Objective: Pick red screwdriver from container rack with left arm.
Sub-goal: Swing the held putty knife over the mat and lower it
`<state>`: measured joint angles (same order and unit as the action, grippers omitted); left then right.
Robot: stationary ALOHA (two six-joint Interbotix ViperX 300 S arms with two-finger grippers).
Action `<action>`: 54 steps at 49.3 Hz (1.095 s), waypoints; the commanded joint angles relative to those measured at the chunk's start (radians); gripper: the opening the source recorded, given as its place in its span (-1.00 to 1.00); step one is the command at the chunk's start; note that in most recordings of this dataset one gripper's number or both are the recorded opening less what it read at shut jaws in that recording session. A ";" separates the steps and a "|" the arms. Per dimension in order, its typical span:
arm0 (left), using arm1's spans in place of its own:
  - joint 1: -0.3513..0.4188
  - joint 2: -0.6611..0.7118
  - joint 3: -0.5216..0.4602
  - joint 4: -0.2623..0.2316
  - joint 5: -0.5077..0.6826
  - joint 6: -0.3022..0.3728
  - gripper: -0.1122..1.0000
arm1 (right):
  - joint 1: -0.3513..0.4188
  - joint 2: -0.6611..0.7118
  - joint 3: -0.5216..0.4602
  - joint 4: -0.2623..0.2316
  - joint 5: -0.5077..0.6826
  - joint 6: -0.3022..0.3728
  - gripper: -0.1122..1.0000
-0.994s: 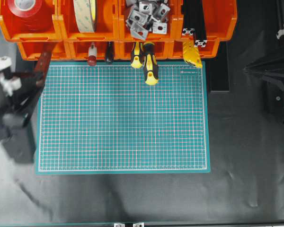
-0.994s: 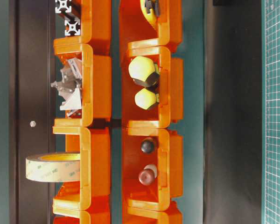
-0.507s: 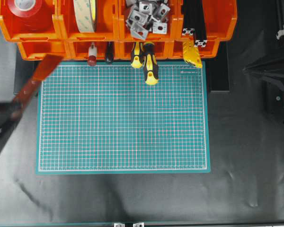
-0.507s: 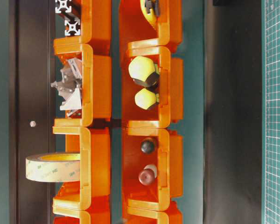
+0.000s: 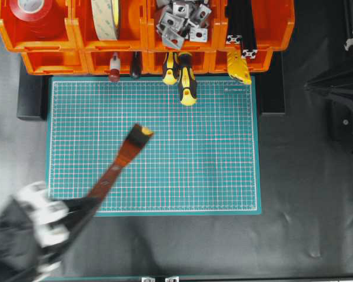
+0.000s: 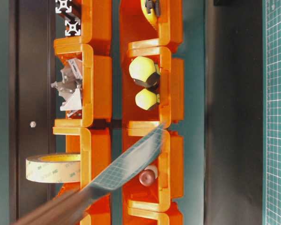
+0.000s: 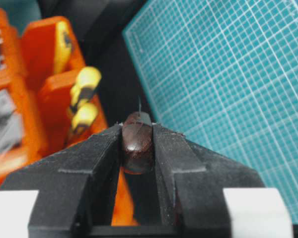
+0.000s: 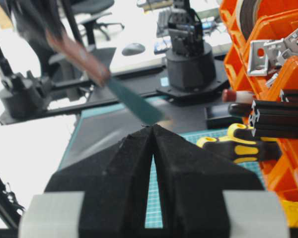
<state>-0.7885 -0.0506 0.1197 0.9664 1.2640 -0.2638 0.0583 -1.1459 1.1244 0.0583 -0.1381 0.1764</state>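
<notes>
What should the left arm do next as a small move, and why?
Probably slow down and hold steady, clear of the rack. The left gripper is clamped on the red screwdriver, which is already out of the bins and over the mat, and it looks motion-blurred.

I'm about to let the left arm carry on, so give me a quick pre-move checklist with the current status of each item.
1. Left gripper shut on the red screwdriver: ok, the wrist view shows the handle between both fingers.
2. Screwdriver out of the container rack: ok, it hangs over the green mat.
3. Grip firm enough: cannot tell, the tool is motion-blurred in the overhead view.
4. Other tools undisturbed: ok, the yellow screwdrivers lie in their bin.
5. Right gripper out of the way: ok, shut and parked at the right edge.
6. Mat free below for set-down: ok.
</notes>
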 commanded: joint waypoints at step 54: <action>0.390 0.101 0.213 0.005 -0.554 -0.008 -0.42 | 0.005 0.000 -0.044 0.002 0.117 0.140 -0.81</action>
<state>-0.4034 0.0629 0.3405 0.9664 0.7148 -0.2684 0.0614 -1.1520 1.1152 0.0598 -0.0230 0.3175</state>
